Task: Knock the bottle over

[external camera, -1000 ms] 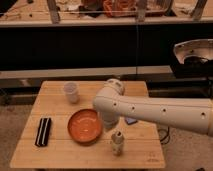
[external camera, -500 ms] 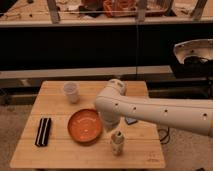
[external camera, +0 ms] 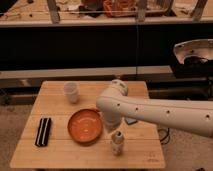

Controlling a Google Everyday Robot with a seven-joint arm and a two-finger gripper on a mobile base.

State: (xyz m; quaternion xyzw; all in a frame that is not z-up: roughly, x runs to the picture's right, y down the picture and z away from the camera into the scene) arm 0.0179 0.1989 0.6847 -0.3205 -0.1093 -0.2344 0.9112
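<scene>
Clearly, we see the gripper (external camera: 116, 131) just above the upright bottle (external camera: 117, 144) — open or closed, we cannot tell. An orange plate (external camera: 84, 126) sits just beside the bottle.

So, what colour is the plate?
The plate is orange, camera view; the gripper hangs just above the bottle.

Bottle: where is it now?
Camera view: the bottle stands upright near the front edge of the table, just right of the orange plate, directly under the tool.
</scene>
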